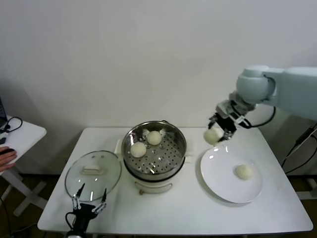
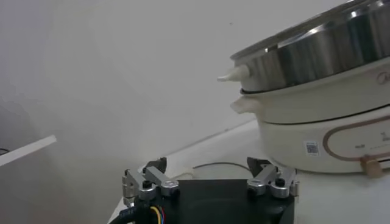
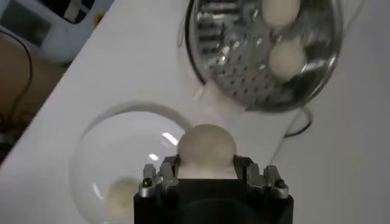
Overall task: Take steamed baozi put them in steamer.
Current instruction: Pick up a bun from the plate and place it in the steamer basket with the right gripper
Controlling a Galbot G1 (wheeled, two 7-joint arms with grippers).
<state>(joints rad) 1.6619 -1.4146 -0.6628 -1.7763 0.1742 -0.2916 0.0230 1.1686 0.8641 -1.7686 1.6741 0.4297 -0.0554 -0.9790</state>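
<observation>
My right gripper [image 1: 218,130] is shut on an off-white baozi [image 1: 214,135] and holds it in the air above the far left rim of the white plate [image 1: 223,186]; the held bun also shows in the right wrist view [image 3: 206,149]. One baozi [image 1: 243,171] lies on the plate. Two baozi [image 1: 138,149] [image 1: 154,138] sit on the perforated tray of the steel steamer [image 1: 176,153] at the table's middle; they also show in the right wrist view [image 3: 286,58]. My left gripper [image 1: 89,201] is open and empty, low at the table's front left.
The round glass lid [image 1: 91,176] with a white handle lies flat left of the steamer, just beyond my left gripper. A small white side table [image 1: 22,136] stands at the far left, with a person's hand [image 1: 6,158] by it.
</observation>
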